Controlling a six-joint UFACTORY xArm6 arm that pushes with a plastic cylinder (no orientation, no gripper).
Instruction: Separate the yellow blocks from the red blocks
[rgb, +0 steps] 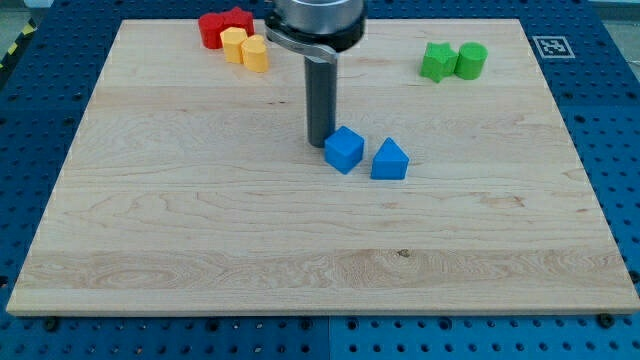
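Two red blocks sit at the view's top left: a red cylinder-like block (211, 29) and a red star-shaped block (238, 19). Touching them from below-right are two yellow blocks: a yellow hexagon-like block (233, 44) and a yellow heart-shaped block. The four form one tight cluster. My tip (320, 144) rests on the board near the middle, well below and to the right of that cluster, right beside the left edge of a blue cube (344, 150).
A blue triangular block (389, 160) lies just right of the blue cube. A green star-like block (437, 61) and a green cylinder (471, 60) sit together at the top right. The wooden board (200, 240) lies on a blue perforated table.
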